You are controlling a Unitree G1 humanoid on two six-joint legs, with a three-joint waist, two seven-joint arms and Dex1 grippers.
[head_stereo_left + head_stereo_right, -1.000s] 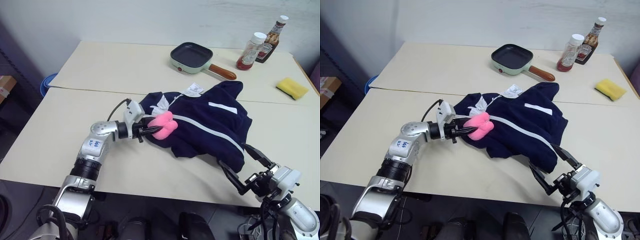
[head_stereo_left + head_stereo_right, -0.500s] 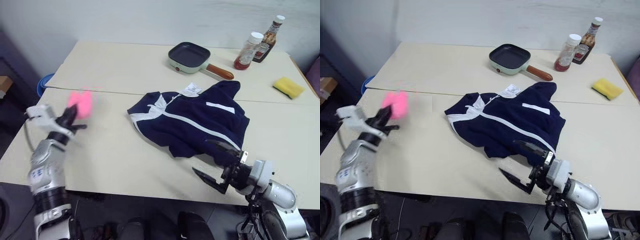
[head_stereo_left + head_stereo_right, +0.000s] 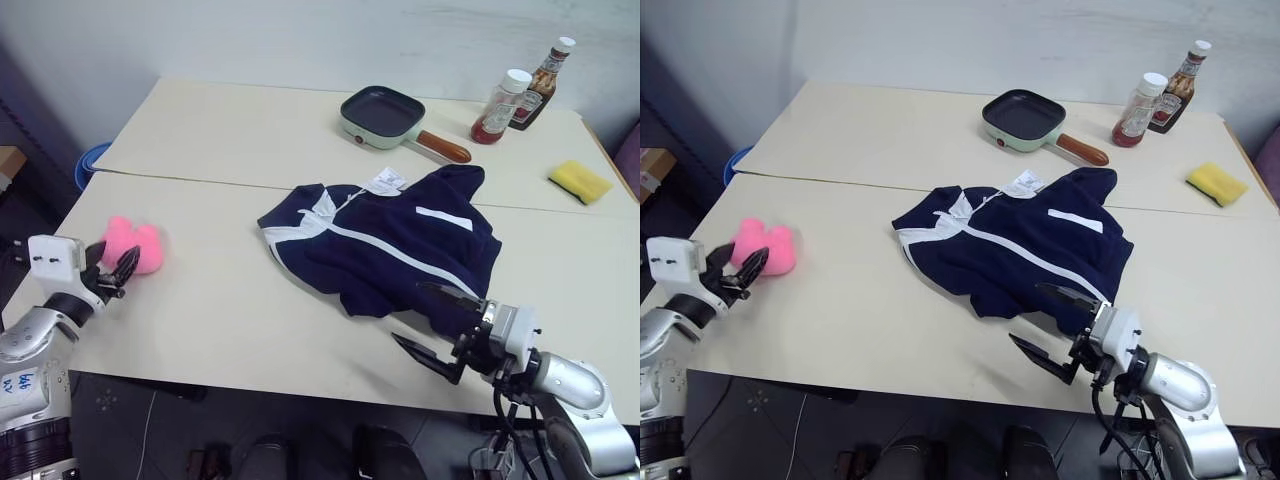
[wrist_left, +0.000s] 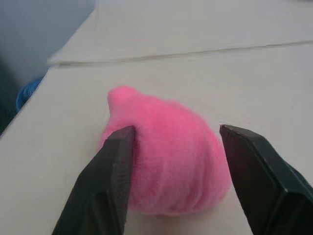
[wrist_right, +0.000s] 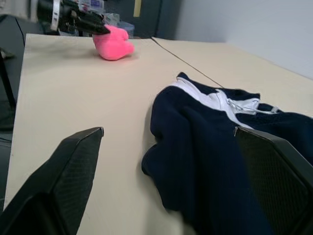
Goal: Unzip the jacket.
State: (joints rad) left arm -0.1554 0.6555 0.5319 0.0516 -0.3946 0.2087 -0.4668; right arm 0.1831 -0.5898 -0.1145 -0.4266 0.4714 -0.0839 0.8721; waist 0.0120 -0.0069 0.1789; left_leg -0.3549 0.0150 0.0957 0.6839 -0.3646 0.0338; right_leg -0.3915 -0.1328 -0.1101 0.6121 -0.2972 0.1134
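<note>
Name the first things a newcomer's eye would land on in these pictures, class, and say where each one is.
The navy jacket lies crumpled mid-table, its white zipper line closed. A bright pink plush toy sits near the table's left edge, with the left gripper open around it. The right gripper hangs open at the jacket's near hem.

**Count of things on the tables**

One navy jacket [image 3: 385,245]. One pink plush toy [image 3: 133,247]. One green frying pan [image 3: 385,115]. Two sauce bottles: one [image 3: 497,105] with a white cap, one [image 3: 545,68] darker. One yellow sponge [image 3: 582,181]. Two tables [image 3: 220,130] pushed together. Two grippers, left [image 3: 112,274] and right [image 3: 432,322].
</note>
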